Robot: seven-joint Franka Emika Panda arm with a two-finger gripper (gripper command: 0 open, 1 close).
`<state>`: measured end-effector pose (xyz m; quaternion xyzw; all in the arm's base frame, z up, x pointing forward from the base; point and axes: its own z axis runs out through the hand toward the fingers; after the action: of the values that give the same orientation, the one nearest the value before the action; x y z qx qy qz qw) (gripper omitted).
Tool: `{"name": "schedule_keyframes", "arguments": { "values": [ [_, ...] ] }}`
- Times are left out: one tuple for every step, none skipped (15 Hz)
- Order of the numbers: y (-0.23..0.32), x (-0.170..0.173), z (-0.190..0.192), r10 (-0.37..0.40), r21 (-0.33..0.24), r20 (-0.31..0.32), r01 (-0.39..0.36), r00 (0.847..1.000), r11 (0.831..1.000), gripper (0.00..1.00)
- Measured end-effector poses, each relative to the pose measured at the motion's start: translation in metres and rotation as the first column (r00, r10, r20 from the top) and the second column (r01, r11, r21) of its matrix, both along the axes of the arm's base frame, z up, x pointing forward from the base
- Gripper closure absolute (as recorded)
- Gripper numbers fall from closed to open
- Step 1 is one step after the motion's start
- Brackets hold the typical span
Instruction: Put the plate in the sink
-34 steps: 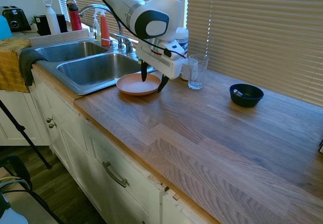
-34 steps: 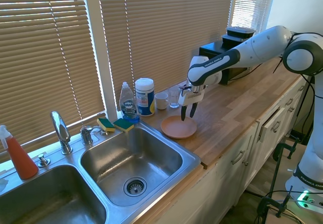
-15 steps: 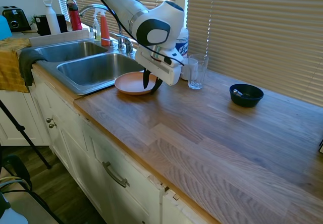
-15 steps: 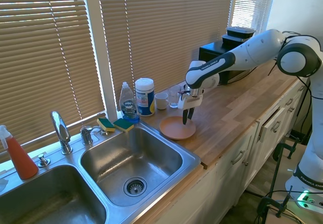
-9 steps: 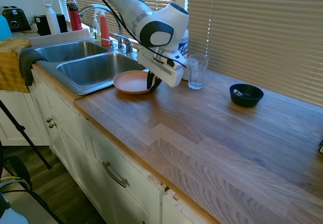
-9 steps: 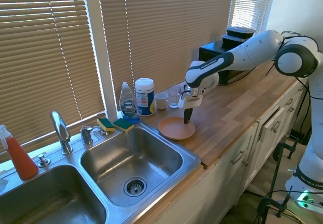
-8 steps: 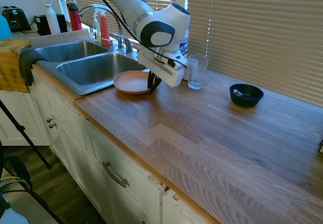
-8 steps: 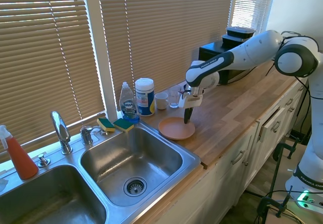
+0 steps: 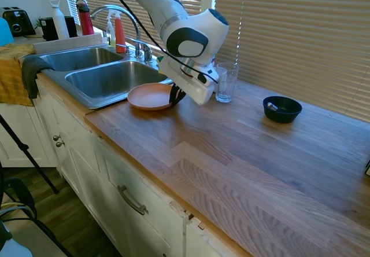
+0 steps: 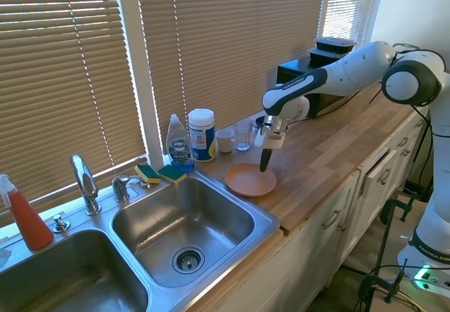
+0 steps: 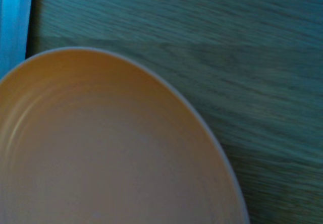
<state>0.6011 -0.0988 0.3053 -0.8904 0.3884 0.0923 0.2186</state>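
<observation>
Now a round, matte salmon-orange plate (image 9: 150, 96), low-rimmed, pinched in the closed claw (image 9: 175, 98).

The plate (image 9: 148, 96) lies on the worktop (image 9: 243, 153) just beside the sink (image 9: 98, 80), its edge over the sink's rim. The hand (image 9: 175, 96) meets the plate's far side from the sink. A glass (image 9: 226, 82) and bowl (image 9: 281, 109) stand farther from the sink.

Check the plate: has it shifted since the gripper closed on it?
Yes. The plate, pinched at its rim by the gripper, now overhangs the sink rim further in the first exterior view, still lying flat.
</observation>
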Motion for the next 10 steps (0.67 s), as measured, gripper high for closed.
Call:
{"name": "schedule_keyframes", "arguments": {
  "values": [
    [0.0,0.001,0.004,0.004,0.003,0.004,-0.004,1.0,1.0,1.0],
    [0.0,0.002,0.01,0.007,0.004,0.01,-0.007,1.0,1.0,1.0],
    [0.004,0.002,0.018,0.014,0.007,0.017,-0.014,1.0,1.0,1.0],
    [0.009,0.002,0.03,0.021,0.009,0.025,-0.021,0.999,1.0,1.0],
    [0.016,0.002,0.042,0.026,0.013,0.032,-0.026,0.999,1.0,1.0],
    [0.025,0.002,0.054,0.026,0.014,0.039,-0.027,0.999,1.0,1.0],
    [0.038,0.003,0.066,0.029,0.016,0.041,-0.029,0.999,0.999,1.0],
    [0.052,0.004,0.076,0.032,0.014,0.045,-0.033,0.998,0.999,1.0],
    [0.07,0.006,0.087,0.035,0.01,0.047,-0.036,0.998,0.999,1.0],
    [0.088,0.009,0.097,0.038,0.001,0.047,-0.038,0.998,0.999,1.0]
  ]
}}
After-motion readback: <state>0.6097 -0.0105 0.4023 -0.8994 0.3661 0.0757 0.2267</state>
